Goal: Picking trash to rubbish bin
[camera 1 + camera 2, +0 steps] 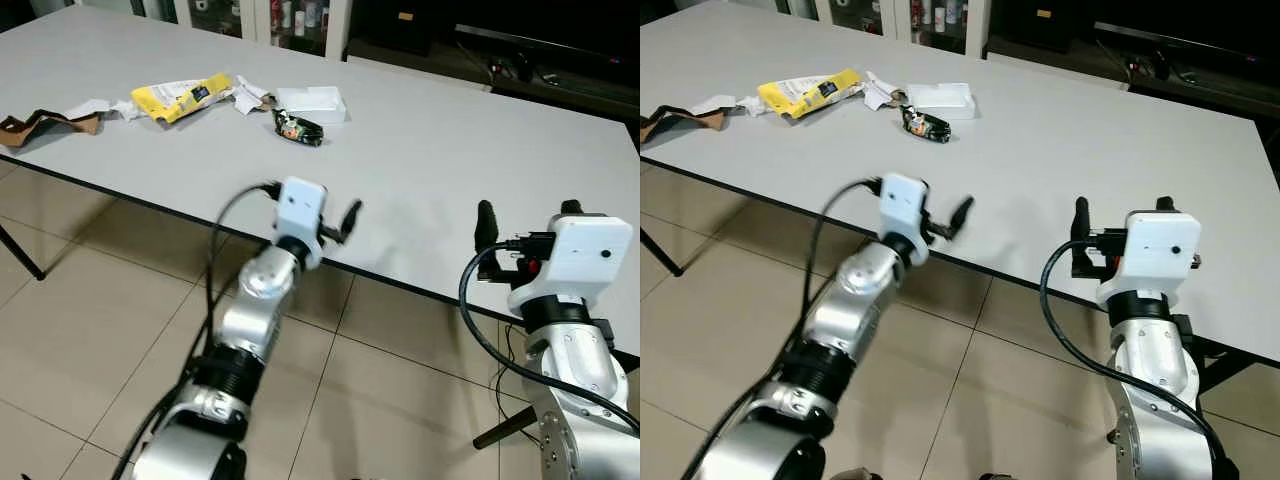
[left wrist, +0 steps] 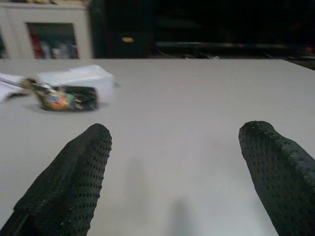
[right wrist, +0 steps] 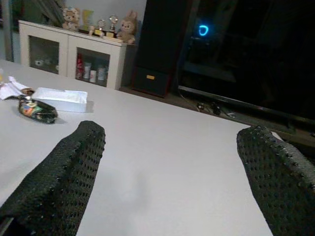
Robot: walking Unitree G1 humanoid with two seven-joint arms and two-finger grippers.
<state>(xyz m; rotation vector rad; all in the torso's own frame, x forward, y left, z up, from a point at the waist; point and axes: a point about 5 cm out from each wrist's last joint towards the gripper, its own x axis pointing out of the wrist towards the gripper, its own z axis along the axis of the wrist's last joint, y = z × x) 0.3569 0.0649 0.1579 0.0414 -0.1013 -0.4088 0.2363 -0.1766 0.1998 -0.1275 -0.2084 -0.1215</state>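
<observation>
Worktop point(image 1: 450, 150): large, pale grey, dark-edged, standing on a beige tiled floor point(image 1: 70, 340). Its far edge is in frame.

Trash, grouped toward the far left of the worktop, well apart from both arms:
- dark crumpled wrapper point(image 1: 298, 129), colourful print, nearest the robot; touching or just beside the white tray, which cannot be told.
- shallow white tray point(image 1: 313, 102), just behind the wrapper.
- yellow packet point(image 1: 183, 98), lying flat, left of the tray.
- white paper scraps point(image 1: 247, 96) between packet and tray, shapes hard to make out.
- torn brown cardboard point(image 1: 40, 124) at the left edge, partly cut off.

Left gripper point(image 1: 345, 222): raised at the near worktop edge, fingers spread apart, holding nothing. In its wrist view the wrapper point(image 2: 66, 97) lies ahead beyond the fingertips point(image 2: 91, 142), so the arm seems lined up for a reach toward that piece.

Right gripper point(image 1: 525, 215): held level at the near edge further right, fingers parted wide in its wrist view, empty; judged to be waiting.

Beyond the worktop: a white cabinet point(image 3: 74, 54) with small ornaments on top, and dark furniture whose detail is lost in shadow.

No piece appears picked up yet.
</observation>
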